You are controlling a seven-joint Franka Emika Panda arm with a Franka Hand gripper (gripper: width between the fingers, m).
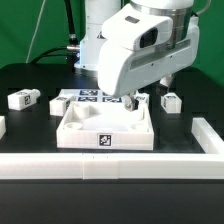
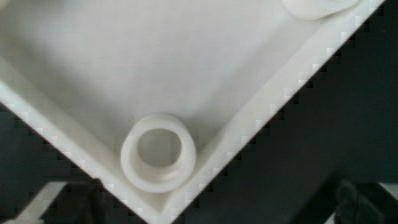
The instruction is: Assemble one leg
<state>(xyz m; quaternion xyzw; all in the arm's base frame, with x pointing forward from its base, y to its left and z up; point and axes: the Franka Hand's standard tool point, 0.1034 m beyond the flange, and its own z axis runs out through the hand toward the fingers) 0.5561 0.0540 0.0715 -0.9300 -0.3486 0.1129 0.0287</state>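
In the exterior view you have a bright, even light that seems to fall from above: the tray (image 1: 80, 138) is almost pure white on its rim, while its floor is greyer where the arm (image 1: 135, 50) above the tray throws a soft shadow. The black table (image 1: 30, 125) around the tray is dark and gives almost no detail. The picture is coarse, so edges are soft. In the wrist view you see the tray (image 2: 160, 70) very close and a little out of focus; its floor is pale, its wall is shaded grey, and the corner hole (image 2: 157, 152) of the tray holds a soft shadow. Outside the tray the dark parts are blurred.
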